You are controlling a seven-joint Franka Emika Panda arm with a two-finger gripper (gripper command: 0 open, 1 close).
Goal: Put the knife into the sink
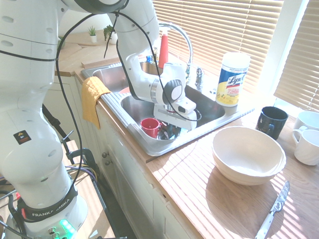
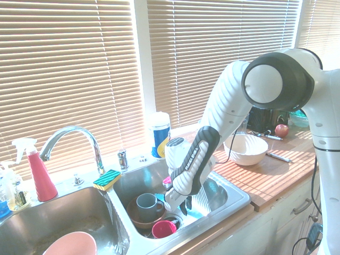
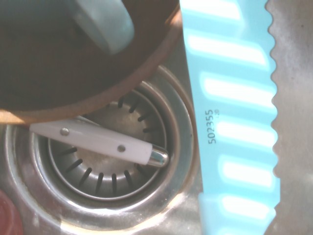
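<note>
My hand (image 2: 186,205) is clenched on the turquoise knife (image 3: 212,98) near its handle, apparently to keep the blade clear of the brown bowl (image 3: 142,71); the knife is low inside the sink (image 2: 237,197), ready, I judge, for release

on the wooden desk, a white bowl (image 1: 248,154) sits near a black mug (image 1: 271,122), a pale-handled knife (image 1: 274,209) and a wipes canister (image 1: 232,79); a yellow cloth (image 1: 93,102) hangs beside a cabinet.
</note>
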